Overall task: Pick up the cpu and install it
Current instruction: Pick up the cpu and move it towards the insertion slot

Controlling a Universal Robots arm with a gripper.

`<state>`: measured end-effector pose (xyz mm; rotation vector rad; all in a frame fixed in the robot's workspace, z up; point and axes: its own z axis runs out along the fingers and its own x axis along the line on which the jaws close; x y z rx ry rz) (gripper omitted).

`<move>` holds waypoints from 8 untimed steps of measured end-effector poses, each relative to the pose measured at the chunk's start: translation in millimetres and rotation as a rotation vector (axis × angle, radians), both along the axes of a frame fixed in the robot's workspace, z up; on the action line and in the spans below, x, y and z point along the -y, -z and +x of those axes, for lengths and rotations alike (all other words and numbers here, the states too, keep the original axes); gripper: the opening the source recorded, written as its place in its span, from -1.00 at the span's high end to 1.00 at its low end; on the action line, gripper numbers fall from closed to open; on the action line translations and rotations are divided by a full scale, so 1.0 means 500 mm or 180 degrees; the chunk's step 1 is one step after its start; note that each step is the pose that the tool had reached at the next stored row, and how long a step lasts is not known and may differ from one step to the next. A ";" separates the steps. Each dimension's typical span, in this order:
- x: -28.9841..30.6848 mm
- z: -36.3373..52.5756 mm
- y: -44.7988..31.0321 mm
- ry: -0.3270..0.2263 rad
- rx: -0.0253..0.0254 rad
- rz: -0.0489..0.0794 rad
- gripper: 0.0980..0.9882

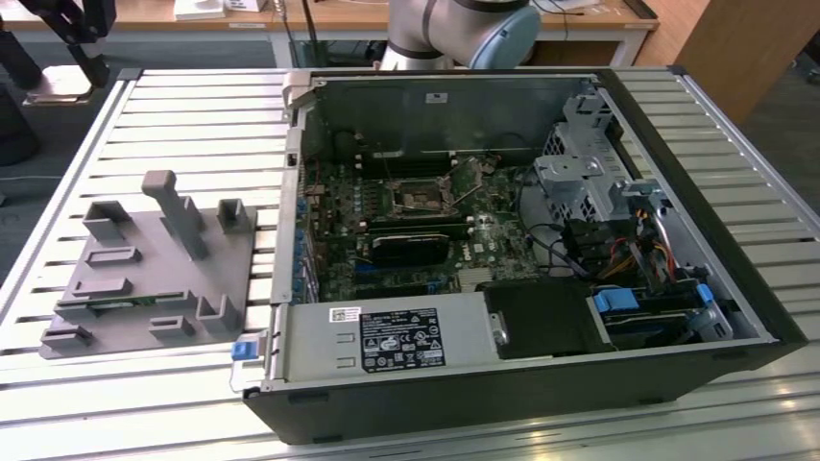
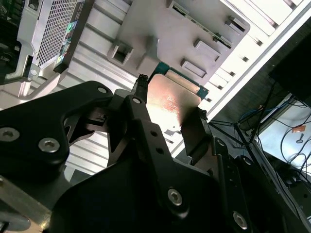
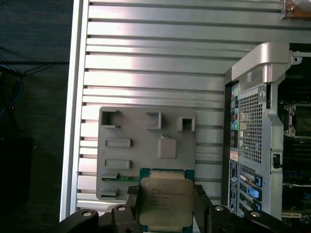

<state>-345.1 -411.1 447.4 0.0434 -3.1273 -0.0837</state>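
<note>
First wrist view: the cpu (image 3: 165, 201) is clamped flat, metal face showing, by the gripper (image 3: 165, 195), held over the tray (image 3: 112, 121).

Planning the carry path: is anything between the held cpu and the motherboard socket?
The claw grips the cpu outside the computer. The case's side wall rises between it and the socket, so it must be cleared from above. The case lies open on top, and nothing visible covers the socket.
</note>
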 end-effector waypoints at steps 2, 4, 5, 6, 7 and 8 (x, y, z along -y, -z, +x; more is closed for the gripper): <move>0.000 0.002 0.000 0.0000 0.0000 0.0000 0.03; 0.000 0.005 0.000 0.0000 0.0000 0.0000 0.03; 0.000 0.007 0.000 0.0000 0.0000 0.0000 0.03; 0.000 0.008 0.000 0.0000 0.0000 0.0000 0.03; 0.000 0.009 0.000 0.0000 0.0000 0.0000 0.03; 0.000 0.011 0.000 0.0000 0.0000 0.0000 0.03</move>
